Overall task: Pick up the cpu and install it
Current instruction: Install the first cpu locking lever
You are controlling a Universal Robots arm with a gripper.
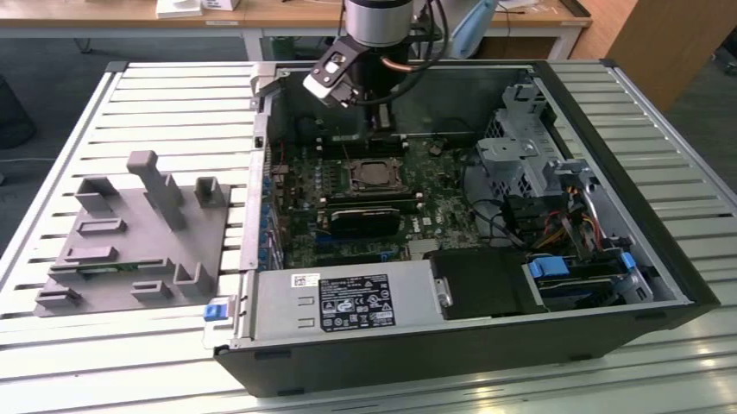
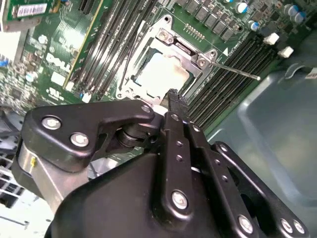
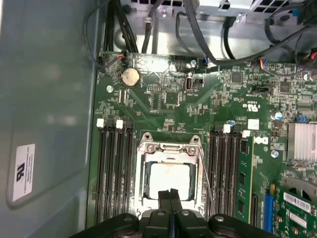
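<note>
The cpu (image 3: 170,178), seated in its socket (image 3: 168,148) (thin, rigid, fragile; best gripped by opposite edges), beneath the gripper (image 3: 171,194), fingers together and empty.

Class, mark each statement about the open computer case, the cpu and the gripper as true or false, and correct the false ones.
1. The cpu lies in the motherboard socket. True.
2. The gripper is shut on the cpu and lifting it. False: its fingers are together with nothing between them, just over the socket's edge.
3. The grey fixture lies outside the computer case, on the exterior view's left. True.
4. A memory stick stands in a slot beside the socket in the first wrist view. True.
5. The case stands upright with its side panel on. False: it lies on its side, open on top.
</note>
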